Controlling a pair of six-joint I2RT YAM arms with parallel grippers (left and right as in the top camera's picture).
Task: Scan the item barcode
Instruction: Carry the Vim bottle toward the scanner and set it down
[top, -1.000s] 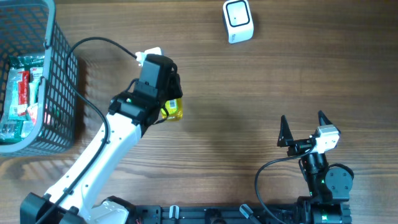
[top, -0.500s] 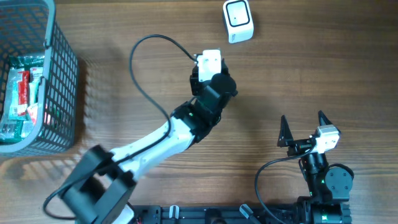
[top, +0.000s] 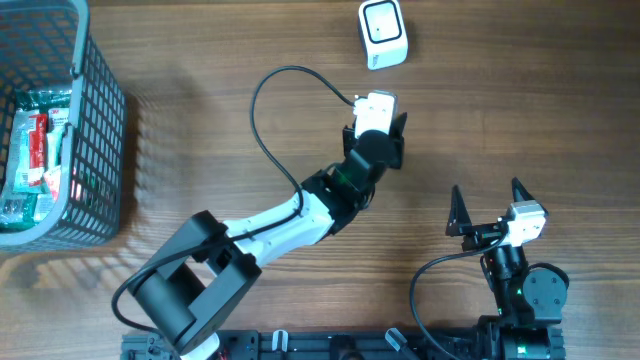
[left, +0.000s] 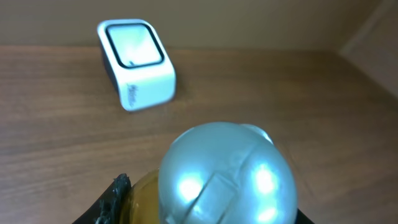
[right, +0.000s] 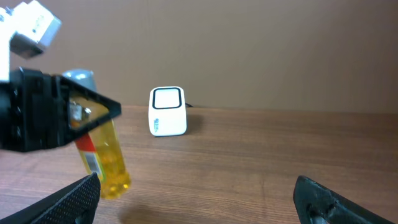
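A yellow bottle (right: 106, 163) with a silver cap (left: 227, 174) hangs tilted above the table, and my left gripper (right: 73, 118) is shut on its upper part. A red band and a small white label (right: 93, 163) show on its side. From overhead the left gripper (top: 377, 140) covers the bottle and sits just below the white scanner (top: 382, 33). The left wrist view has the scanner (left: 137, 62) ahead and to the left, its window facing up. My right gripper (top: 488, 205) rests open at the lower right with nothing between its fingers (right: 81, 196).
A grey mesh basket (top: 100, 120) holding several packets stands at the far left. The left arm's black cable (top: 262, 120) loops over the table's middle. The scanner (right: 167, 111) stands on bare wood behind the bottle.
The left arm has swung to the right, away from the basket and up toward the scanner, carrying the bottle with it. The right arm has stayed still.
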